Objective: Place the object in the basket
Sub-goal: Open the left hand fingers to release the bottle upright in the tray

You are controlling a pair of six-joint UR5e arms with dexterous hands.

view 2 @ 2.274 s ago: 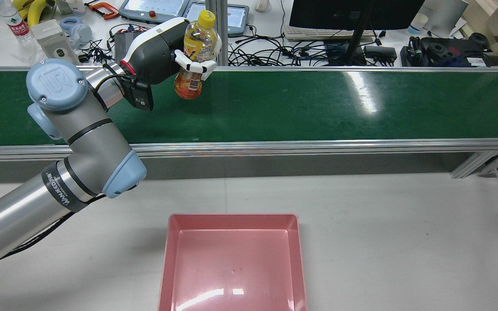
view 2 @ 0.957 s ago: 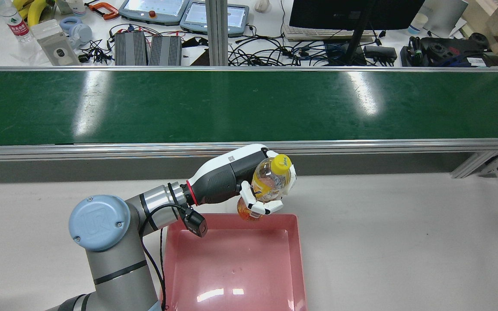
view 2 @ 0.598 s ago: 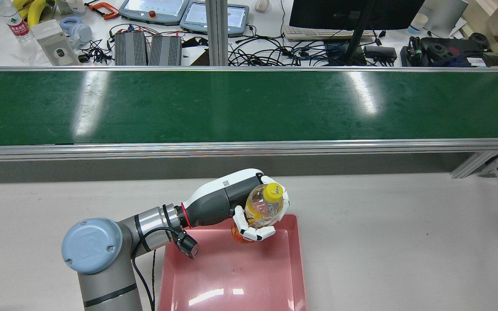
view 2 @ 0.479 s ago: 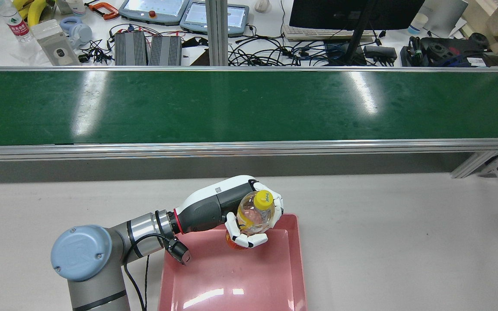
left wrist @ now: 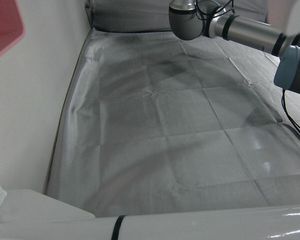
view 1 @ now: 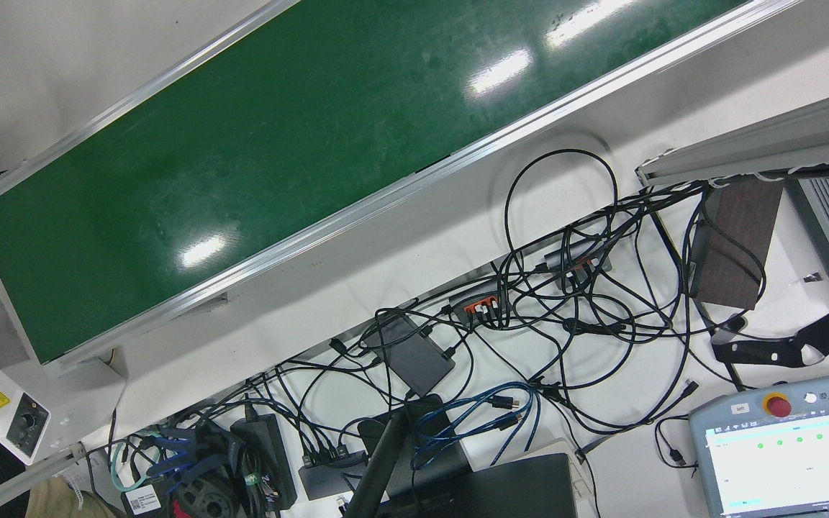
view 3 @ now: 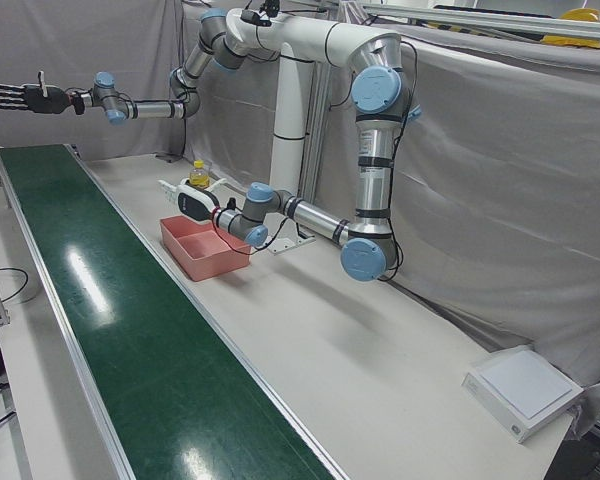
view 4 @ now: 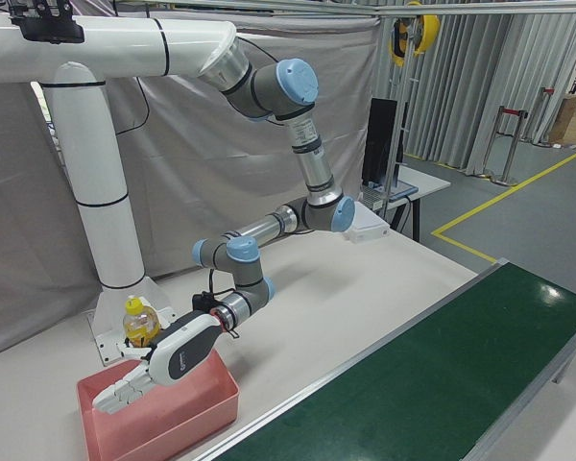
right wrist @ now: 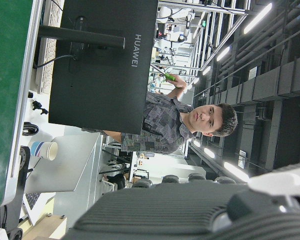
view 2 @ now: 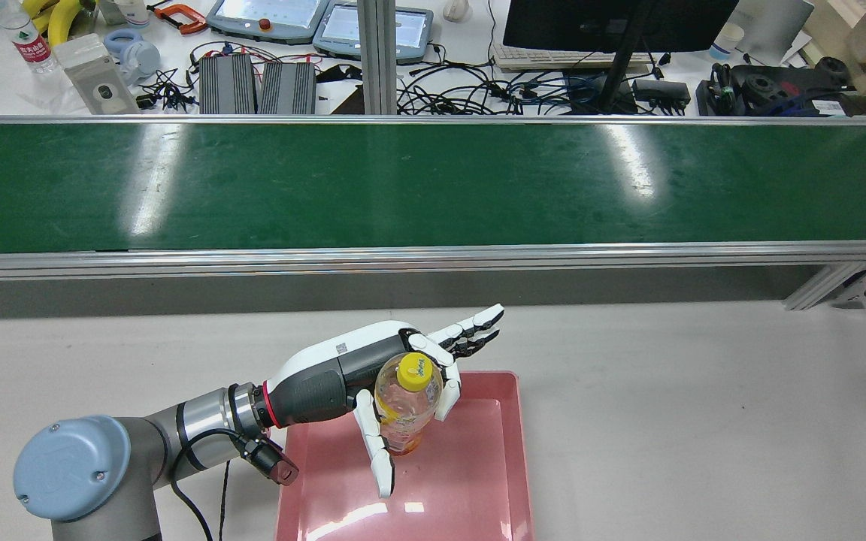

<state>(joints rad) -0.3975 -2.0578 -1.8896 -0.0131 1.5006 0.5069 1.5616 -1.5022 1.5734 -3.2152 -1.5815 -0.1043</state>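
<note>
A clear bottle of orange drink with a yellow cap point(view 2: 403, 409) stands upright in the pink basket point(view 2: 514, 458), near its far left part. My left hand point(view 2: 373, 368) is open, with its fingers spread around the bottle's upper half and its thumb reaching down on the near side. The left-front view shows the hand point(view 3: 193, 198), the bottle point(view 3: 198, 175) and the basket point(view 3: 208, 252). So does the right-front view, with the hand point(view 4: 163, 367), the bottle point(view 4: 139, 323) and the basket point(view 4: 173, 423). My right hand point(view 3: 16, 96) is open, held high beyond the belt's far end.
The green conveyor belt point(view 2: 433, 188) runs across behind the basket, with an aluminium rail point(view 2: 433, 259) between them. Grey tabletop point(view 2: 704, 421) lies right of the basket. Cables, teach pendants and a monitor sit beyond the belt.
My left hand carried the bottle from over the belt down into the basket. It then opened its fingers and left the bottle standing upright.
</note>
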